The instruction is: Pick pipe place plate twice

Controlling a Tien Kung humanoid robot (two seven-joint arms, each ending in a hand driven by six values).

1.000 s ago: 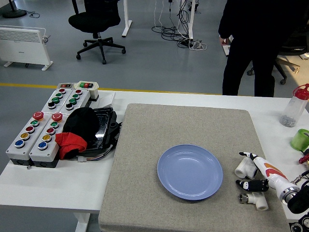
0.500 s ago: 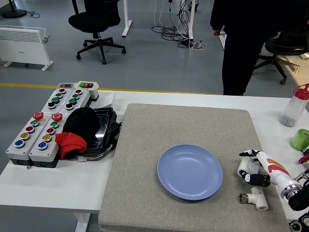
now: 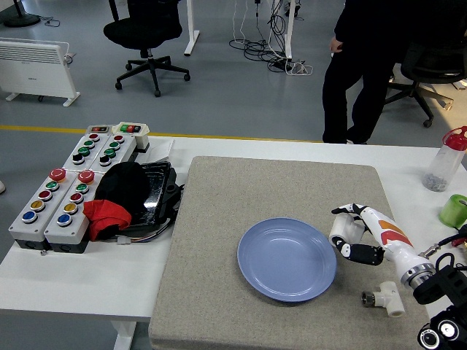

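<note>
1. A white pipe piece (image 3: 340, 232) is pinched in the right hand (image 3: 353, 235), the fingers curled round it from above and from the side; it appears to be lifted clear of the grey mat (image 3: 219, 240), though contact with the mat cannot be ruled out.
2. The held pipe piece is carried just beside the right rim of the blue plate (image 3: 287, 259), which lies to the left of the hand. It is judged that the grip is kept closed because the piece has not yet been brought over the plate.
3. The plate is seen bare, so neither of the two placements is judged done; the first carry is taken to be in hand.
4. A second white pipe fitting (image 3: 385, 298), T-shaped, is left lying on the mat behind and below the hand, near the wrist, apart from the plate. It is presumably kept there for the second pick.
5. The plate is set in the middle of the mat, within easy reach of the hand, which suits a short sideways carry.
6. The left hand is not seen in view.
7. Beyond the bench (image 3: 73, 281), far ahead of the hand, a person in dark clothes (image 3: 365, 65) is seen standing on the floor; nothing on the bench is touched by that person.
</note>
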